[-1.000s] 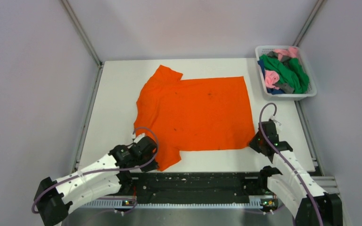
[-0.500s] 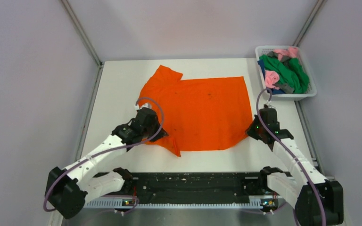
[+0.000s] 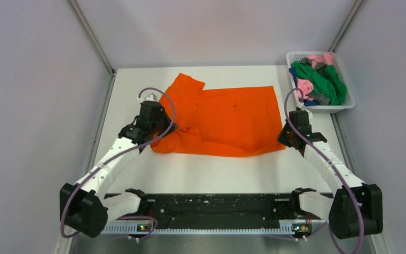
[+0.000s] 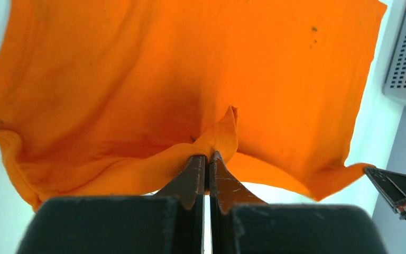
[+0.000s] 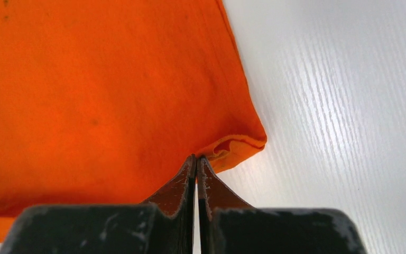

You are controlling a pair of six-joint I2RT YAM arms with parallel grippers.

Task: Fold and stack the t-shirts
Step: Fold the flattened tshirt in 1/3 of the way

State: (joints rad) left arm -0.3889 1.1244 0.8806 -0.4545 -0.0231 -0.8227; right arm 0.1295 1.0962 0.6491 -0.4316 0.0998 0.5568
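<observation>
The left arm (image 3: 111, 159) stretched forward over the desk (image 3: 217, 169), its left claw (image 4: 207, 159) pressed together on a pinch of the orange t-shirt (image 3: 227, 119) at the sleeve side. The shirt lay mid-desk, its near part doubled over. The right arm (image 3: 328, 164) reached forward too, with the right claw (image 5: 196, 159) clamped on the near hem corner.

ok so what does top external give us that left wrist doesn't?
Top external only: the orange t-shirt in full outline, its near edge doubled back over itself, and the green shirts heaped in the basket. Left wrist only: the close view of the left gripper, fingers pressed together on a pinch of orange cloth. Both: the orange t-shirt, the basket's mesh wall, and the right gripper at the shirt's corner.
</observation>
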